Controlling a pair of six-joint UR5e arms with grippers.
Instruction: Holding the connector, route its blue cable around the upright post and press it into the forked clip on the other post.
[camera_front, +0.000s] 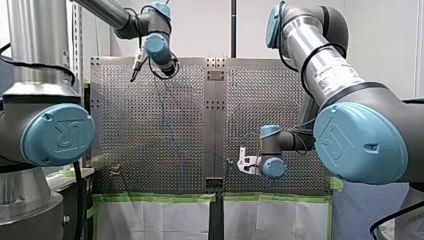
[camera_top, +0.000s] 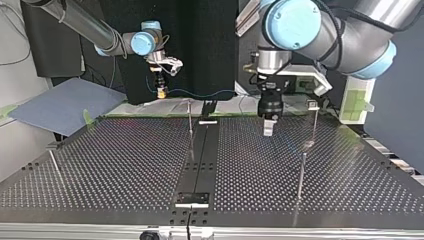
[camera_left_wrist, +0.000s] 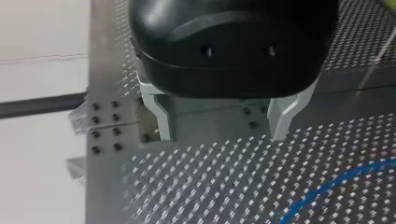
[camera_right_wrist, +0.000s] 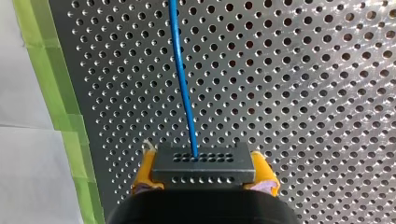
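A "UR" logo is embossed on the blue joint cap (camera_front: 57, 134) of my left arm (camera_front: 30, 75) and is seen turned in the front view. A like emblem is borne by the second blue cap (camera_front: 360, 142), on my right arm (camera_front: 400, 112). Its letters are less plainly made out. Small dark print is carried on that arm's silver tube (camera_front: 327, 70), but it cannot be read. Nothing else legible is found.

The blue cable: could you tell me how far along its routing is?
Done: my right gripper holds the connector. In hand: the blue cable trails from it over the table. Left, it seems: rounding an upright post and pressing into the forked clip; my left gripper is open.
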